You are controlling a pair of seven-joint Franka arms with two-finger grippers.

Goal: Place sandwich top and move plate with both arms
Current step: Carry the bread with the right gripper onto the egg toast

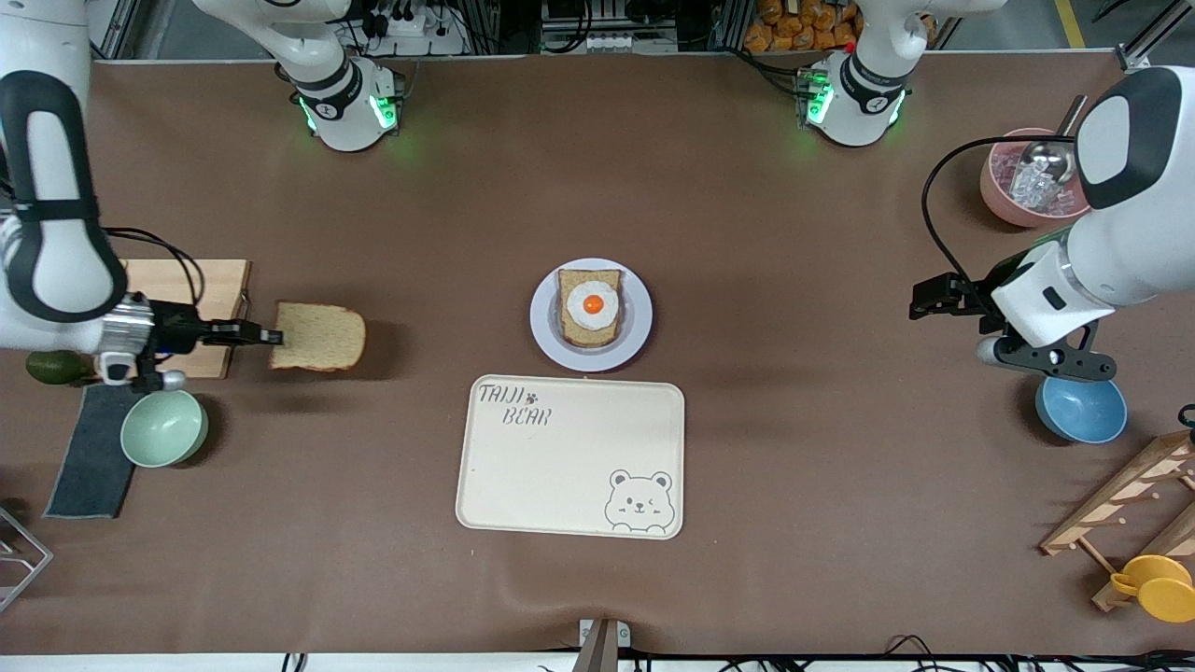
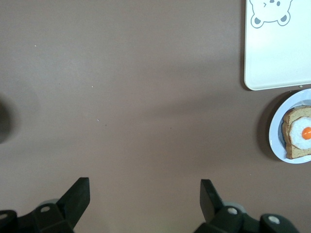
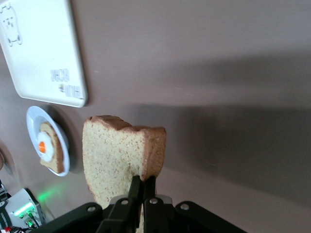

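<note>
In the front view, with the plate (image 1: 635,329) taken as the centre of a clock face, the cream tray with a bear drawing (image 1: 570,456) lies at six o'clock, just beside the plate and nearer the front camera, its surface bare. On the plate rests a bread slice bearing a fried egg (image 1: 591,307). Out toward nine o'clock, at the right arm's end of the table, sit a wooden board (image 1: 219,299), a dark cloth (image 1: 91,467), a pale green bowl (image 1: 164,428) and a dark green avocado (image 1: 47,368). Toward three o'clock, at the left arm's end, are a blue bowl (image 1: 1083,411), a pink bowl of ice with a metal scoop (image 1: 1013,191), a wooden rack (image 1: 1125,495) and a yellow cup (image 1: 1158,588). The stretch of brown table between the held slice and the plate carries nothing that would stand in the way. The right gripper (image 1: 265,335) hangs over the table just beside the wooden board, its jaws pinched narrow on the crust edge of the sandwich top (image 1: 319,337), which sticks out from the fingertips toward the plate and is held flat in the air, well apart from the plate; the right wrist view shows the sandwich top (image 3: 121,155) clamped at its lower edge between the two fingers (image 3: 130,191). The left gripper (image 2: 143,196) hovers over bare table near the blue bowl, its jaws spread wide and holding nothing, with the plate (image 2: 277,131) and tray (image 2: 277,53) seen off at the edge of its wrist view.
</note>
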